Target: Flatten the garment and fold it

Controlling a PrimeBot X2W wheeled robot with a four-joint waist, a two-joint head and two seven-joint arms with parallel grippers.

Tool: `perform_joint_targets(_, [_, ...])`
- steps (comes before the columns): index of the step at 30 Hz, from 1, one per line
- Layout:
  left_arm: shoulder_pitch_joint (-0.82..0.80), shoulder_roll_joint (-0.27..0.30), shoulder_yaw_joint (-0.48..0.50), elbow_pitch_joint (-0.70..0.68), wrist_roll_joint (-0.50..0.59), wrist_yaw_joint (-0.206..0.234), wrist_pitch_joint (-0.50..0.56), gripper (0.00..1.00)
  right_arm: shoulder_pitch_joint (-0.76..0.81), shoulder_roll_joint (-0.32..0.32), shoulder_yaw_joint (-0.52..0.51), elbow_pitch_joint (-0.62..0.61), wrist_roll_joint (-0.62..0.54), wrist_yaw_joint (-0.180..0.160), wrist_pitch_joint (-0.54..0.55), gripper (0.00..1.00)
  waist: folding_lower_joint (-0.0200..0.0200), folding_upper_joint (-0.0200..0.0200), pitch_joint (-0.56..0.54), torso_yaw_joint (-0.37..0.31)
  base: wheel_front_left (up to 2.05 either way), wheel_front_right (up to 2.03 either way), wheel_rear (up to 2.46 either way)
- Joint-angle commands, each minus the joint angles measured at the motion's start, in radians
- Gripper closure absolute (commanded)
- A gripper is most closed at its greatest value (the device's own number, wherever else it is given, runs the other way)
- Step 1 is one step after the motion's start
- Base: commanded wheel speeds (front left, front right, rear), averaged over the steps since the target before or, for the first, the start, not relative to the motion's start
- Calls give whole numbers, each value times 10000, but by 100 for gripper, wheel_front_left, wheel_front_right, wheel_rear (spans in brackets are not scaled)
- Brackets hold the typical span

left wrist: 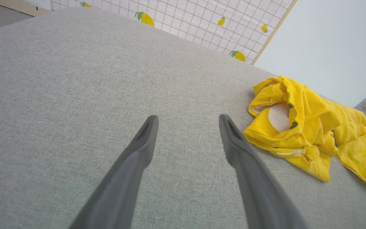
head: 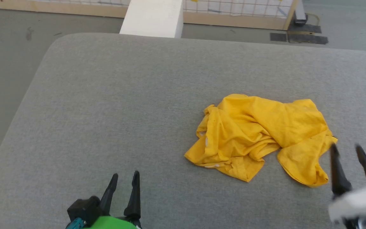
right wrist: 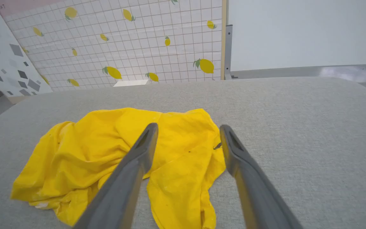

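Plainly, the garment (head: 259, 133) is far from flat: it lies as a crumpled yellow heap on the grey cloth-covered desk (head: 138, 95), right of the middle and towards the near edge. In the head view its longer run goes roughly left to right. Mostly plain yellow faces up; in the left wrist view a white patch with dark marks peeks from a fold on the heap's left end. The right claw (head: 345, 148) is by far the nearer one. Its fingers are spread wide with nothing between them, hovering just beside the heap's near right corner, where a loose flap trails towards the robot. Along its own wrist view the cloth lies ahead and to the left, with that flap directly under and between the two fingers. The left claw (head: 125, 174) is likewise released and empty, over bare desk well apart from the heap, which lies ahead and off to its right. By my reading the flattening has not properly begun. The coming move has the right claw drawing back from that near flap, while the left would have to cross to the heap's left end before the two could draw the cloth out along its long run.
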Motion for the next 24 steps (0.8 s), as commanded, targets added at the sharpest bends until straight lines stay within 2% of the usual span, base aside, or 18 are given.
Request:
perform_joint_targets(1, [199, -17, 77, -81, 69, -16, -38, 0, 463, 31, -210, 105, 296, -13, -553, 0, 0, 0, -36, -158, 0, 0, 0])
perform_joint_targets(3, [409, -17, 176, -185, 60, 11, -38, 0, 1055, 36, -429, 552, 679, -13, -1300, 0, 0, 0, -65, -315, 0, 0, 0])
perform_joint_targets(7, [718, -17, 294, -327, 0, 76, -38, 0, 1468, 38, -386, 1437, 1278, -13, -2066, 0, 0, 0, -113, -591, 0, 0, 0])
perform_joint_targets(14, [167, 165, 51, -484, 331, -75, 19, 0, 1123, 40, -212, 1921, 1278, -13, -2388, 0, 0, 0, -141, -776, 0, 0, 0])
perform_joint_targets(19, [-1580, 684, -317, -720, 578, -259, 970, 0, 801, 40, -329, 1847, 1242, -13, -2364, 0, 0, 0, 182, -688, 0, 0, 0])
perform_joint_targets(24, [-3958, 857, -1098, -498, 668, -397, 2905, 0, 497, 40, -267, 1829, 1290, -13, -2282, 0, 0, 0, 755, -694, 0, 0, 0])
